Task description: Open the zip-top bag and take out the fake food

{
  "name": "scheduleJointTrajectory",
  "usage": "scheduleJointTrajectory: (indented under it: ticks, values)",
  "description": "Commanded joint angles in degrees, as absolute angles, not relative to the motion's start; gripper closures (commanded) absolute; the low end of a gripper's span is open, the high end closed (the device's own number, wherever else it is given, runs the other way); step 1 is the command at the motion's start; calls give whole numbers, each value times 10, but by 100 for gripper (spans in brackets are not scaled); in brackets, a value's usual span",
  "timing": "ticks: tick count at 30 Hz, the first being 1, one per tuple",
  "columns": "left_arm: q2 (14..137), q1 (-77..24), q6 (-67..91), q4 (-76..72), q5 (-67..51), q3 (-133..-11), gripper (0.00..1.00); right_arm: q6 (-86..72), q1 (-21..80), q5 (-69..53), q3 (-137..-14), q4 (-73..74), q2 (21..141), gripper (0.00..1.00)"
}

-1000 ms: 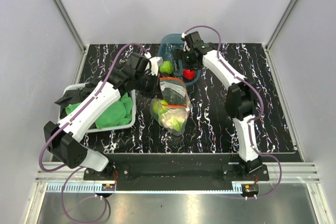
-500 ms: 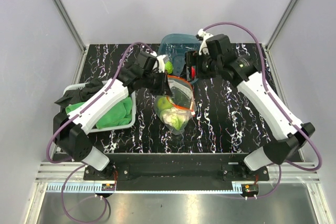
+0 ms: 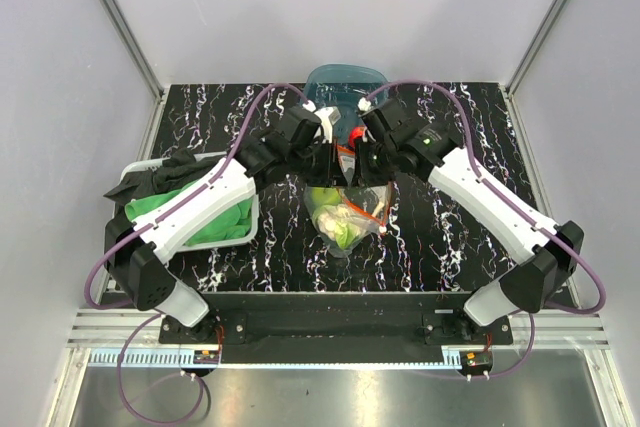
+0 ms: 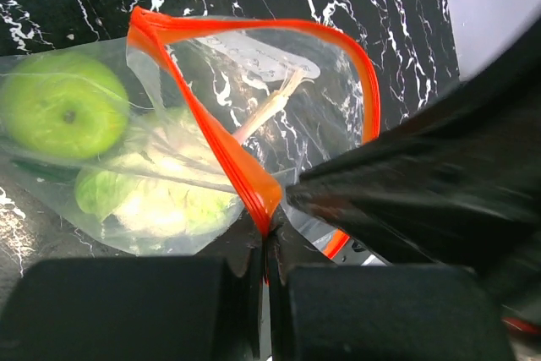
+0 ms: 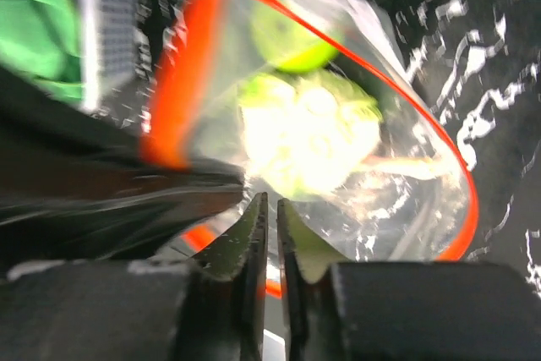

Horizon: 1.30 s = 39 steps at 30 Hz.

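The zip-top bag (image 3: 348, 219) hangs upright over the middle of the table, its orange-red zip strip (image 4: 228, 154) spread into an open loop. My left gripper (image 4: 265, 238) is shut on the strip's near corner. My right gripper (image 5: 272, 205) is closed to a thin slit on the opposite side of the rim, with the strip (image 5: 182, 82) running past its fingers. In the top view the left gripper (image 3: 328, 155) and right gripper (image 3: 362, 165) meet above the bag. Fake food inside: a green apple (image 4: 63, 116) and cauliflower (image 4: 161, 200). A red piece (image 3: 357, 134) lies behind the grippers.
A teal tub (image 3: 345, 82) stands at the back centre, just behind both grippers. A white tray (image 3: 252, 222) holding green cloth (image 3: 215, 215) sits at the left, under the left arm. Grey walls close in the table on three sides.
My right arm swung from the teal tub up and forward to the bag and its jaws closed from wide open. The left gripper carried the bag's mouth slightly rightward, and the bag still hangs upright.
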<state>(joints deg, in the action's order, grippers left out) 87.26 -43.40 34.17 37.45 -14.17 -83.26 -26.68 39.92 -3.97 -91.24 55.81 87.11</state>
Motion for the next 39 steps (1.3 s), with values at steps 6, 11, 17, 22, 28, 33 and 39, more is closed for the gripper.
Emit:
scheduleJointTrajectory:
  ticks: [6, 11, 17, 22, 28, 33, 39]
  values:
    - [851, -439, 359, 321, -129, -848, 100, -325, 385, -4, -824, 561, 875, 85]
    - [853, -439, 365, 315, -138, -841, 100, -330, 383, 39, -807, 569, 896, 84]
    - [853, -445, 367, 314, -146, -836, 100, -322, 381, 71, -805, 563, 929, 82]
    - [846, -450, 367, 314, -146, -829, 100, -326, 371, 94, -797, 566, 929, 81]
    - [847, -450, 367, 313, -139, -831, 100, -328, 368, 121, -794, 589, 922, 76]
    - [845, -451, 366, 313, -129, -831, 100, -330, 367, 123, -779, 601, 918, 68]
    - [839, -451, 365, 314, -135, -825, 100, -328, 348, 111, -760, 549, 935, 61]
